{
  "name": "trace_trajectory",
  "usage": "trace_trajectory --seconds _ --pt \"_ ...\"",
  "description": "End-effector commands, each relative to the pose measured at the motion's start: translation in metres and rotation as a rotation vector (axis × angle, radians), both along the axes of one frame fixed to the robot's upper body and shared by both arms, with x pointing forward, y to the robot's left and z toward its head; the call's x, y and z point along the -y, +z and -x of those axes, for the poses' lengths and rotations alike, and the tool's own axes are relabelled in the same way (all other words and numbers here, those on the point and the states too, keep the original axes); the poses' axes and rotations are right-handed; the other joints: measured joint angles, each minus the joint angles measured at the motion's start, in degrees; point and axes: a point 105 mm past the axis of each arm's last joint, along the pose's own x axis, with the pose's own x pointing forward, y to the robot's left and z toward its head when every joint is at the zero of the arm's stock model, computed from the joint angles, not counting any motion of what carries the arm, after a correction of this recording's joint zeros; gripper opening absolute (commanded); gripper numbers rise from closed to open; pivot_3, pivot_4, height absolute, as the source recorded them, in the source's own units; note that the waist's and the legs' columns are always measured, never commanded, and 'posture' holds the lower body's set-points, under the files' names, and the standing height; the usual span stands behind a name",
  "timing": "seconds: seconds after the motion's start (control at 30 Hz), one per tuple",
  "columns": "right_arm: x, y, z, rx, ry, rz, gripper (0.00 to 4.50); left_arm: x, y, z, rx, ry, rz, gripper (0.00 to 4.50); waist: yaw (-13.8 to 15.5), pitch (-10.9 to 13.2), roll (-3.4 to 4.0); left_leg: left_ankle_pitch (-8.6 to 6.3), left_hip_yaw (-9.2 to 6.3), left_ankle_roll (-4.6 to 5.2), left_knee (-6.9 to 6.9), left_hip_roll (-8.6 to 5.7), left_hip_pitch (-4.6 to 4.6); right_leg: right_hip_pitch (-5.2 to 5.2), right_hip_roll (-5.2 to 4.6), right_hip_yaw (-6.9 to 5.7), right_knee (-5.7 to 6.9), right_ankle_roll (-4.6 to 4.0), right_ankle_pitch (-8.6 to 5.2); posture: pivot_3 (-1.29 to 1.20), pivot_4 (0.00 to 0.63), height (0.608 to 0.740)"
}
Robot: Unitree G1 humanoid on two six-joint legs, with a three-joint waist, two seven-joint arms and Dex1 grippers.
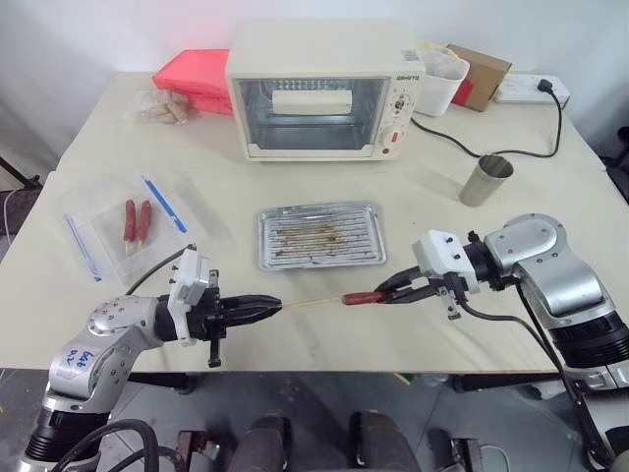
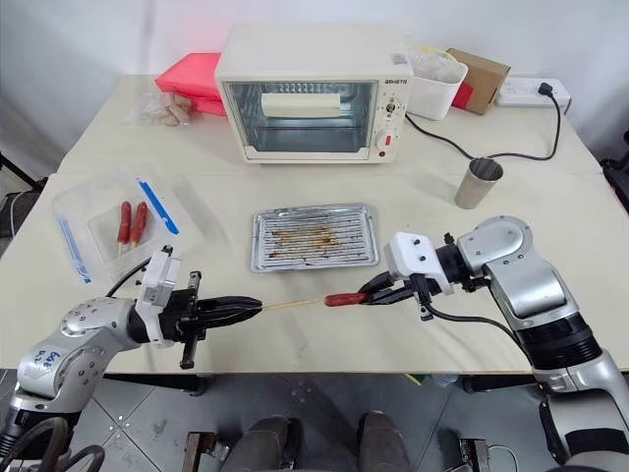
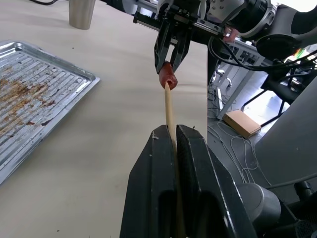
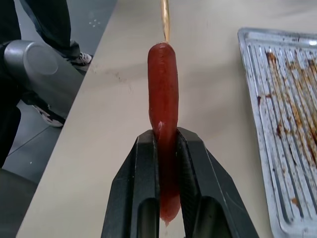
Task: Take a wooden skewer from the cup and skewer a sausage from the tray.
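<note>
Left tool [image 1: 276, 307] clamped on thin pale skewer [image 1: 313, 303], held level over the table [image 1: 432, 197] front of the tray [image 1: 320, 236]. Right tool [image 1: 378, 291] clamped on slim glossy dark-red sausage [image 1: 360, 297]; skewer tip meets its free end

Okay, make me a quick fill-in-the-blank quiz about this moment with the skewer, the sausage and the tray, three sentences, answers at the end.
1. The left gripper is shut on the wooden ____.
2. The right gripper is shut on the sausage, whose tip meets the skewer in front of the ____, above the table.
3. The cup stands to the ____ of the tray in the eye views.

Missing words: skewer; tray; right
</note>
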Motion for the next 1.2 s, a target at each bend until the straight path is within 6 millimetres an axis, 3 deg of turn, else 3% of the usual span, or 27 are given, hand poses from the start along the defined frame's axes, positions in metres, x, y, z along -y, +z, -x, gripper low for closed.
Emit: trace_trajectory --seconds 0.03,0.33,0.8,1.03,1.2 --pt "-0.009 0.011 0.006 0.029 0.047 -0.025 0.19 0.002 0.004 0.0 0.021 -0.01 0.002 0.0 0.0 0.0 0.0 0.0 0.0 0.0 0.0 0.0 0.0 0.0 0.0 0.0 0.0 0.0 0.0 0.0 0.15 0.74" --pt "-0.025 0.013 0.013 0.039 0.105 -0.018 0.19 0.006 0.002 -0.001 0.018 -0.017 0.002 0.0 0.0 0.0 0.0 0.0 0.0 0.0 0.0 0.0 0.0 0.0 0.0 0.0 0.0 0.0 0.0 0.0 0.15 0.74" --pt "-0.055 0.009 0.006 0.009 0.016 0.09 0.19 0.037 -0.006 -0.017 0.007 -0.062 -0.023 0.0 0.0 0.0 0.0 0.0 -0.04 0.01 0.03 -0.06 -0.01 -0.03 0.04 -0.02 0.11 0.0 0.0 0.0 0.15 0.74" --pt "-0.066 0.012 0.015 0.037 0.1 0.041 0.19 0.059 0.003 -0.016 -0.001 -0.135 0.061 0.0 0.0 0.0 0.0 0.01 -0.05 0.01 0.05 -0.1 -0.01 -0.04 0.04 -0.03 0.18 0.0 0.0 0.0 0.15 0.74" --pt "-0.067 0.014 0.021 0.022 0.177 -0.012 0.19 0.062 0.004 -0.016 0.002 -0.158 0.06 0.0 0.0 0.0 -0.01 0.01 -0.05 0.01 0.07 -0.1 -0.01 -0.04 0.05 -0.03 0.2 0.0 0.0 0.0 0.15 0.74"
